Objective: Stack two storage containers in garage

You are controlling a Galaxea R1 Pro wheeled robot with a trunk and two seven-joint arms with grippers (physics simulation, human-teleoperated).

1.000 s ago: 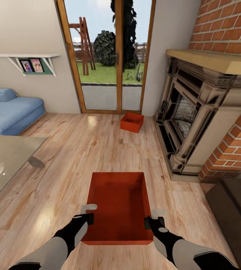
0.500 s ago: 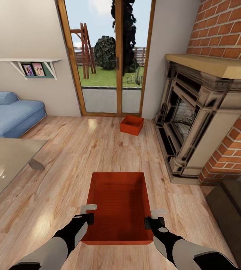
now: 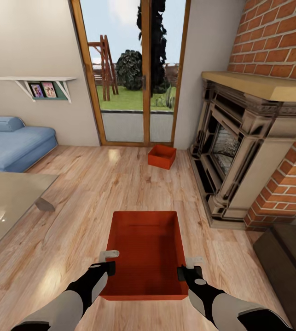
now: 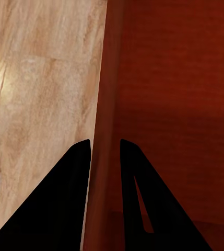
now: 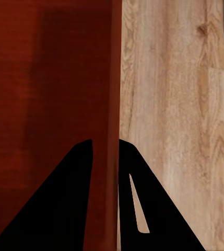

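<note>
Two thin-walled orange-red bins: your left fingers [image 4: 105, 151] and right fingers [image 5: 105, 149] pinch the near container [image 3: 148, 248] by its side walls. You see the far container [image 3: 162, 156] on plank floor [image 3: 97, 184].

Blue sofa [image 3: 14, 145] left, glass table [image 3: 7, 202] nearer — brick fireplace [image 3: 240, 147] right.
</note>
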